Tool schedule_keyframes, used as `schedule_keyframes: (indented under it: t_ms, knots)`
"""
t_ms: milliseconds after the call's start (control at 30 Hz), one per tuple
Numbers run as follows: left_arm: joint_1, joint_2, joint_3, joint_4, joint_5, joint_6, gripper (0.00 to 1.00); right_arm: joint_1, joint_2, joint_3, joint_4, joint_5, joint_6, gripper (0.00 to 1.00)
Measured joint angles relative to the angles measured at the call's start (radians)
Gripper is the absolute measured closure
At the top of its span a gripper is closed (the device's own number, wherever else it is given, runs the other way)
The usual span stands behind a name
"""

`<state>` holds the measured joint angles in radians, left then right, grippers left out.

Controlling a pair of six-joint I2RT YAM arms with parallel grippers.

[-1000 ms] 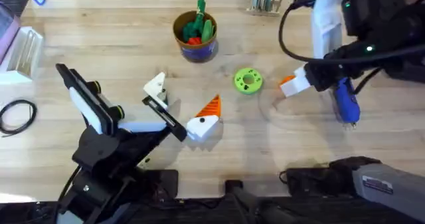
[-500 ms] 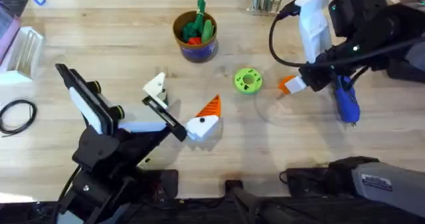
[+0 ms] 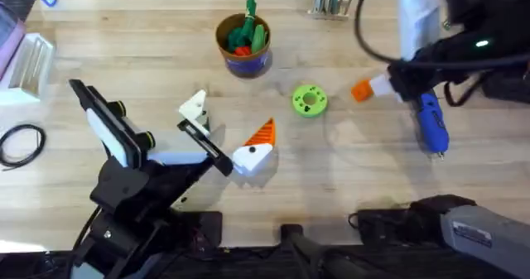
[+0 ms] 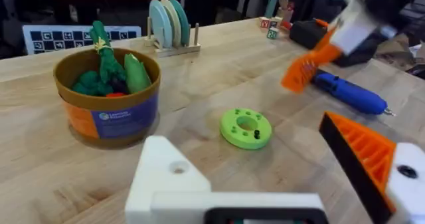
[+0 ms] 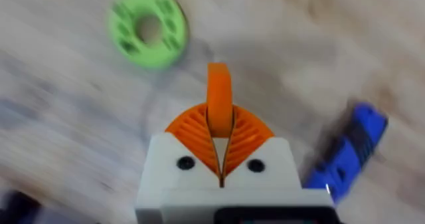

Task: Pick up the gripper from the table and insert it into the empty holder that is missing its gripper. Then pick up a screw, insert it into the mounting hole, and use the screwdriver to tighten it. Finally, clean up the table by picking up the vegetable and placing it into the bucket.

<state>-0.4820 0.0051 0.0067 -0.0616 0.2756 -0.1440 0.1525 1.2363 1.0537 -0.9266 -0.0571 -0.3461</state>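
My right gripper (image 3: 383, 86) is shut on the orange ribbed gripper (image 3: 361, 90), holding it above the table between the green disc and the screwdriver (image 3: 431, 123). In the right wrist view the orange pads (image 5: 192, 127) pinch the gripper (image 5: 219, 91) upright. My left gripper (image 3: 222, 134) rests open near the table's middle. One side is the bare white holder (image 4: 166, 181) with its dark mounting hole (image 4: 178, 167); the other carries an orange finger (image 4: 362, 154). The bucket (image 3: 245, 61) stands at the back, a dark-green vegetable (image 4: 99, 58) sticking out of it.
A flat light-green disc (image 3: 310, 100) lies right of centre with a small dark screw (image 4: 256, 133) on it. A rack of discs (image 4: 171, 24) stands at the far edge. A black cable loop (image 3: 21, 142) lies at the left.
The right gripper, holding the orange gripper, swung slightly left, then lifted and drew back toward the far right. The left arm has not moved.
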Motion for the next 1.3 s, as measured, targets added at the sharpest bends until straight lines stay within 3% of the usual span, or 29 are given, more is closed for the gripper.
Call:
schedule_keyframes:
  t_ms: [167, 300, 400, 500, 767, 967, 1300]
  knots:
    - [0.0, 0.0, 0.0, 0.0, 0.0, 0.0, 0.008, -0.019, -0.187, 0.023, 0.185, -0.312, 0.099, 0.991]
    - [0.0, 0.0, 0.0, 0.0, 0.0, 0.0, 0.008, -0.02, -0.224, -0.062, 0.378, -0.514, 0.229, 0.991]
    - [0.0, 0.0, 0.0, 0.0, 0.0, 0.0, 0.008, -0.01, -0.156, -0.17, 0.573, -0.673, 0.389, 0.992]
    - [0.0, 0.0, 0.0, 0.0, 0.0, 0.0, 0.008, 0.026, -0.055, -0.229, 0.661, -0.778, 0.555, 0.992]
    - [0.0, 0.0, 0.0, 0.001, 0.023, 0.002, 0.008, 0.138, 0.14, -0.246, 0.777, -1.067, 0.821, 0.992]
    - [0.0, 0.0, 0.0, 0.005, 0.082, 0.004, 0.008, 0.181, 0.196, -0.246, 0.783, -1.18, 0.891, 0.992]
    - [0.0, 0.0, 0.0, 0.008, 0.182, 0.005, 0.008, 0.207, 0.225, -0.246, 0.811, -1.227, 0.938, 0.992]
